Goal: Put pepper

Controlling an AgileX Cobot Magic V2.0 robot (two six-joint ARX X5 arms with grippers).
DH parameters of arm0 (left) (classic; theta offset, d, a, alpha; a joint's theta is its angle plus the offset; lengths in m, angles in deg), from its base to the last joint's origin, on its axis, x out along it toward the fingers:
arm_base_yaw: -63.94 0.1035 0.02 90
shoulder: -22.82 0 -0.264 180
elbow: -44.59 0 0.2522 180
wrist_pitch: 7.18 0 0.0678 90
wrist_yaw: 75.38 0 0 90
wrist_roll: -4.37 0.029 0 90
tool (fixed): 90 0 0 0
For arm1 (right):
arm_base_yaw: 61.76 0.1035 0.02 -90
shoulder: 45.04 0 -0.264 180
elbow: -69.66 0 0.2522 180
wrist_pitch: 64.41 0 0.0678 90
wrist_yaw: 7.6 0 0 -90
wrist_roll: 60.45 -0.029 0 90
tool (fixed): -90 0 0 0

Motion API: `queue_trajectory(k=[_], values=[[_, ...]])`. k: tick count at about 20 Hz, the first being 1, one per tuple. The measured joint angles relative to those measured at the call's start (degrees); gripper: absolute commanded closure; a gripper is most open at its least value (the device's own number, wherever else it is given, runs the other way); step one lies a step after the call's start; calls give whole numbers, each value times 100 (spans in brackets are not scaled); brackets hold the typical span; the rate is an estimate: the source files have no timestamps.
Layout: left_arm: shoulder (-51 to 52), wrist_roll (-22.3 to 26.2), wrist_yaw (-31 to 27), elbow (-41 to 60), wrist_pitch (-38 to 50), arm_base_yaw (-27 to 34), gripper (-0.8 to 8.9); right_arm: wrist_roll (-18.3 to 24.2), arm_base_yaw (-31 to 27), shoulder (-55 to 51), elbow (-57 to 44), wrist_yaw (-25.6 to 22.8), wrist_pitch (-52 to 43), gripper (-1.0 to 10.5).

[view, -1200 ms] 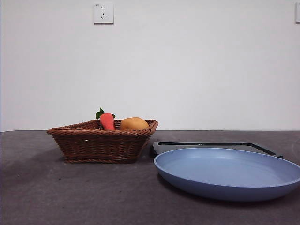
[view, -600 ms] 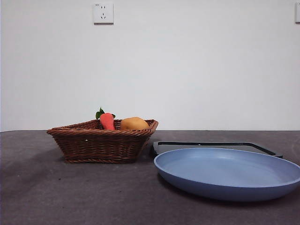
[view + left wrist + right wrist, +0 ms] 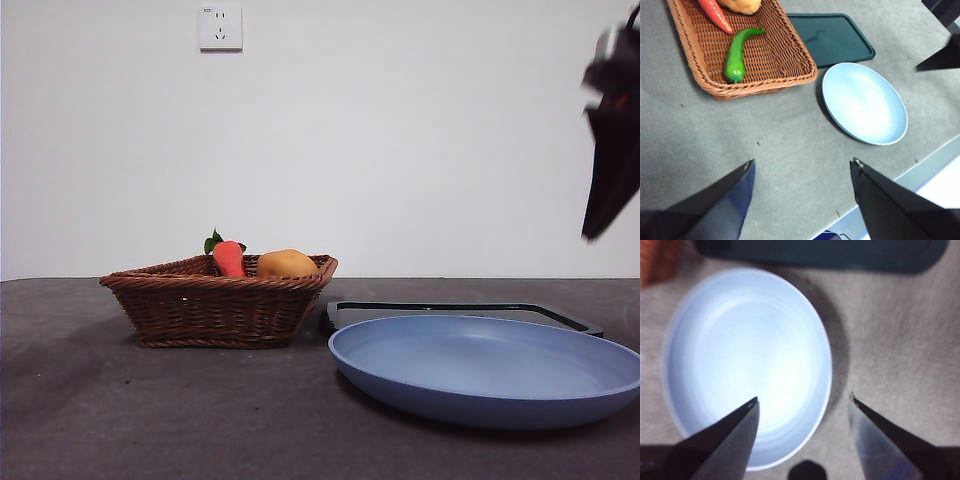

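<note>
The pepper lay in the wicker basket beside the carrot, well apart from both grippers. The right gripper hung with jaws spread above the blue plate (it showed as a dark shape high at the front view's edge). The left gripper, jaws also apart, hovered over bare table near the basket.

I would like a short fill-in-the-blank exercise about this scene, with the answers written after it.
1. The green pepper lies inside the ______.
2. Beside the pepper lies an orange-red ______.
3. The right gripper, jaws open, hangs above the blue ______.
4. The dark green tray holds ______.

Missing words: basket; carrot; plate; nothing.
</note>
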Motion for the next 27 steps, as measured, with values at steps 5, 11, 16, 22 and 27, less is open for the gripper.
queue_trajectory(k=[5, 11, 16, 22, 27], values=[[0, 2, 0, 0, 66, 0, 480, 28, 39, 938, 0, 0, -400, 639], [0, 2, -4, 0, 90, 0, 480, 114, 83, 1539, 2, 2, -643, 721], [0, 2, -4, 0, 157, 0, 480, 157, 83, 1687, 2, 2, -654, 913], [-92, -2, -11, 0, 273, 0, 480, 87, 81, 1679, 20, 72, -662, 941], [-826, -46, -260, -229, 501, -160, 480, 4, 81, 791, 20, 0, -573, 941]])
